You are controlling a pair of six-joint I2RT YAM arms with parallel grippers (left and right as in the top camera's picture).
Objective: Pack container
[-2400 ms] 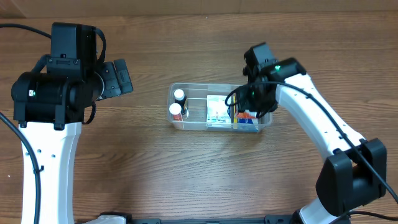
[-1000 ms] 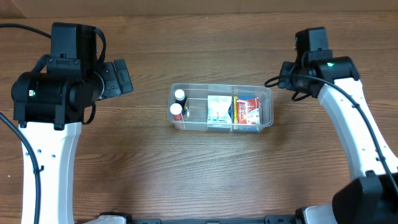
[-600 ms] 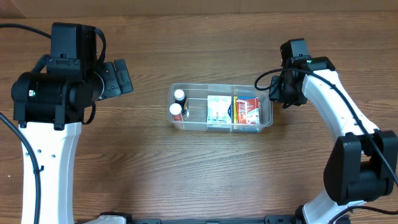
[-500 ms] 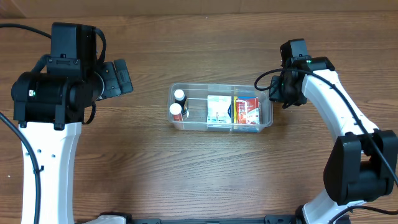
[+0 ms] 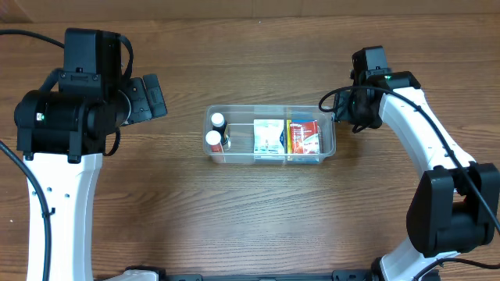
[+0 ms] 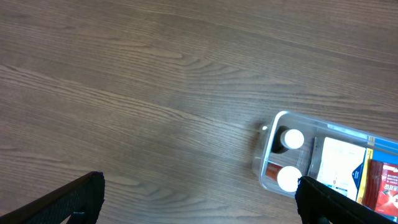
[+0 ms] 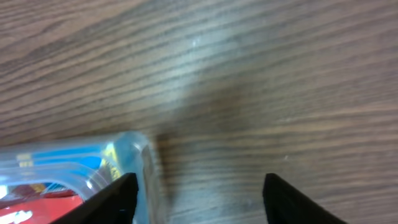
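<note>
One container [image 5: 241, 133], now farther left

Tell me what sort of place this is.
Probably a robotics lab bench: a left arm and right arm at a wood-grain table, with a clear container of small boxes and bottles.

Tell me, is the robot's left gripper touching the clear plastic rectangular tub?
Apart. The overhead view shows bare wooden table between the left gripper and the clear plastic tub.
</note>
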